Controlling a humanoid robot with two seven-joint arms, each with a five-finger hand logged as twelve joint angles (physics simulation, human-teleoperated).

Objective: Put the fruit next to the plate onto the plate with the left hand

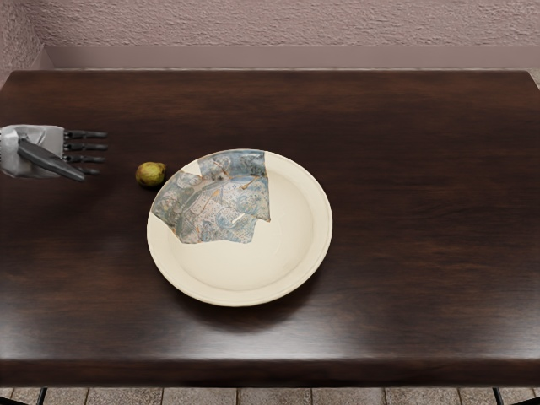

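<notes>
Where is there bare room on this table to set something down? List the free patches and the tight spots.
Free: the table right of the plate up to its right edge; the strip behind the plate; the strip before it. Tight: the left, where the fruit lies close beside the rim and the open left hand is just beyond.

The left hand (pixel 51 153), visible at the left edge of the scene, is built around a boxy palm housing in light silver-grey metal with flat, faceted panels. Four slim black fingers (pixel 88 135), rod-like and segmented, are fitted to the right side of the housing. A longer, tapered dark-grey thumb (pixel 52 160) is mounted on its near side.
</notes>
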